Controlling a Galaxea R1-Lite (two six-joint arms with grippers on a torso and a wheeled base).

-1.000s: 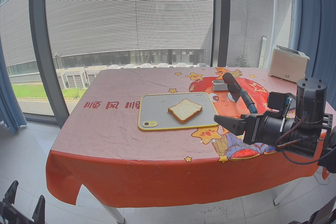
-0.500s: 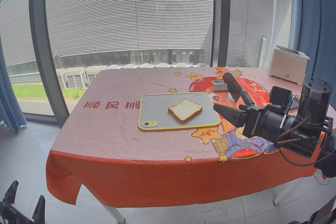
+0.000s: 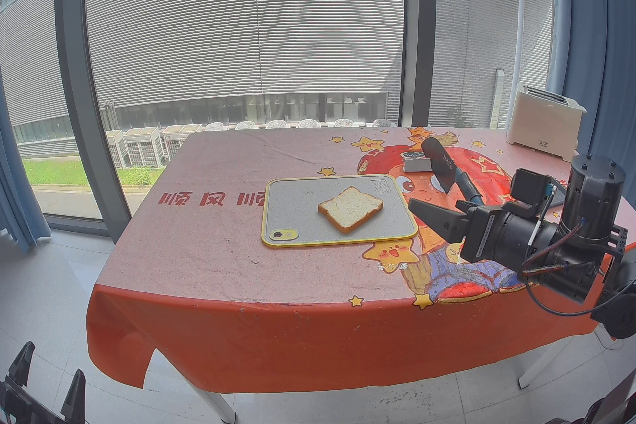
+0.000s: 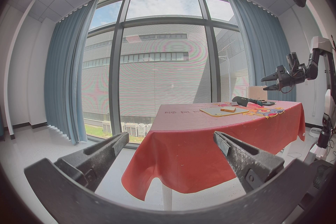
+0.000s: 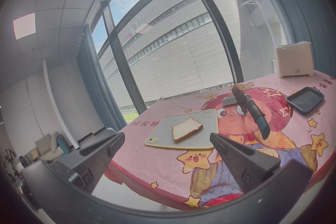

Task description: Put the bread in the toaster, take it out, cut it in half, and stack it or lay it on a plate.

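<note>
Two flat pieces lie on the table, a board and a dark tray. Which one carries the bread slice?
The yellow-rimmed grey cutting board; the dark tray lies apart, nearer the toaster.

Lit brightly by daylight through window wall [image 3: 245, 14], from beyond table [image 3: 199, 260]. Shadowed only softly. Lit also by ceiling panel [image 5: 23, 25]. Rippled with moiré across slatted facade [image 4: 164, 70]. Bowed by fisheye toward edges; darkened in corners of 2 wrist views.

Left gripper [image 4: 170, 137]: jaws spread wide, nothing between them, above tabletop level and well apart from the table [image 4: 210, 151]. Red cloth carries the cutting board [image 4: 214, 112] with the bread [image 4: 228, 109] on it. Knife [image 4: 248, 100] beside the board; toaster [image 4: 257, 92] behind. Right gripper [image 4: 265, 83] hangs above, jaws apart.
</note>
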